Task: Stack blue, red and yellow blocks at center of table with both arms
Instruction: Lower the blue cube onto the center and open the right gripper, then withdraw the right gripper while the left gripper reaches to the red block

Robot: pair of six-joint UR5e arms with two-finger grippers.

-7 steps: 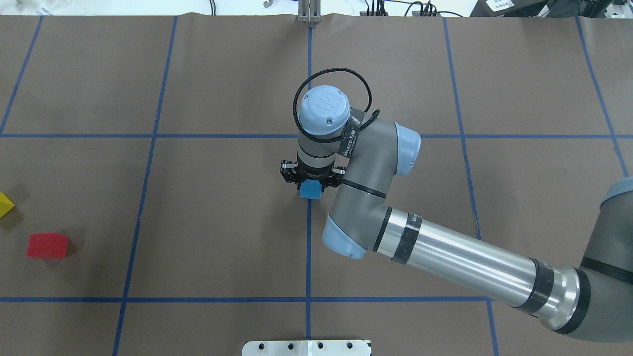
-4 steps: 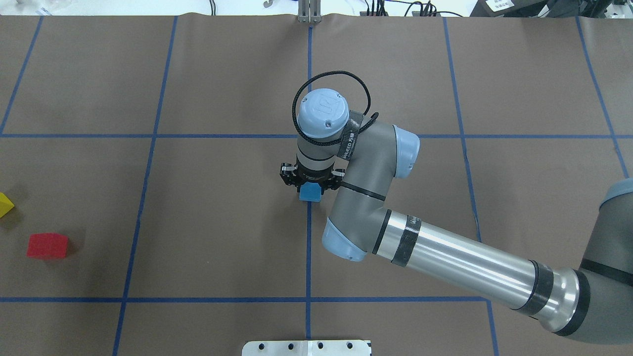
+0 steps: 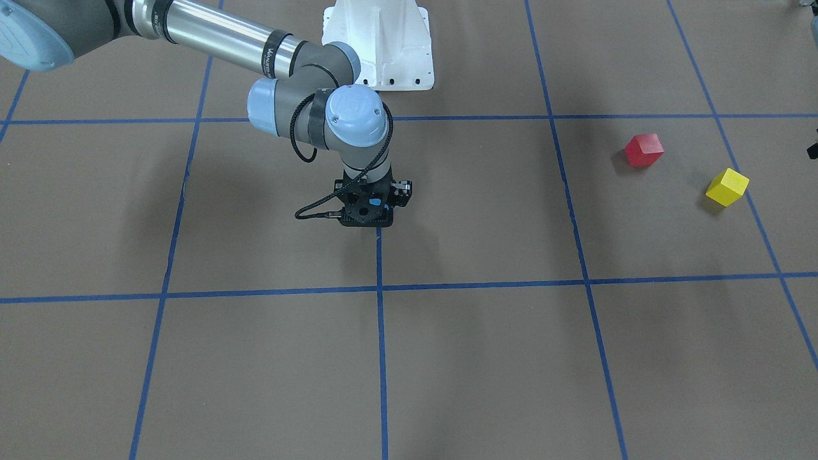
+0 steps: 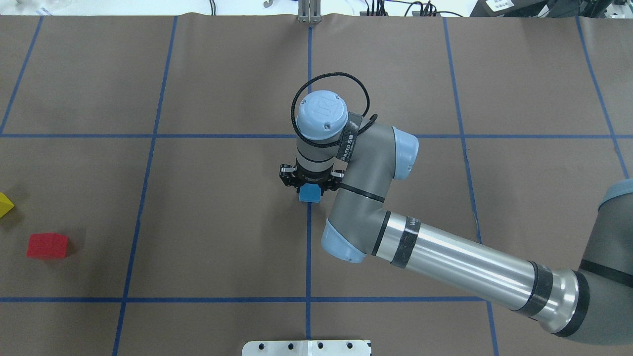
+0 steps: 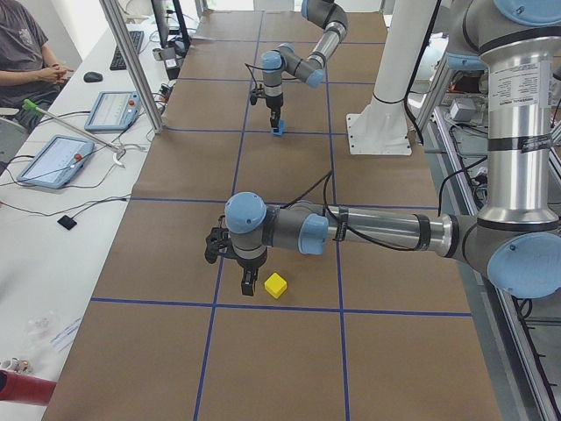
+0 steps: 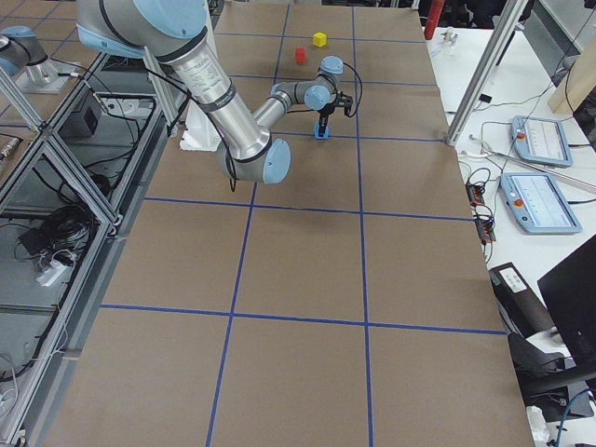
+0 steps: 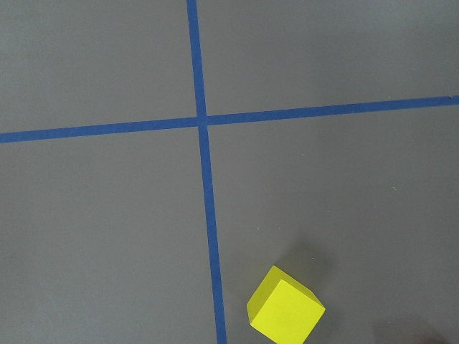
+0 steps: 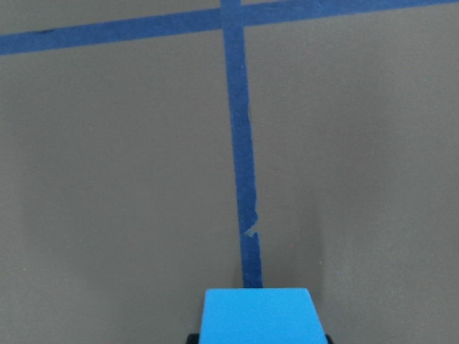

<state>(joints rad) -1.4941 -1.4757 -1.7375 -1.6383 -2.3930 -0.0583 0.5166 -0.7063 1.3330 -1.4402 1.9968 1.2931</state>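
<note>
The blue block sits pinched between the jaws of the right tool. It is at the middle of the desk, right over the blue tape line that runs out ahead of the tool. From the side views it looks down at the surface or just off it; I cannot tell whether it truly touches.

That would be my first worry. If the tool lets go with a gap underneath, the block could drop and land skewed, and a crooked base would leave the two blocks above it teetering. A pad clinging on release could also drag the block off the line.

The red block and the yellow block lie well apart from this tool, off toward the left arm's end of the desk. They are near each other but not touching. The left tool hangs just beside the yellow block; whether it is open or closed I cannot tell. From that close, a careless descent could knock the yellow block aside. If red is meant to go second, taking yellow first would spoil the order. If the left arm comes in before the right arm clears the centre, the two could meet over the block.
</note>
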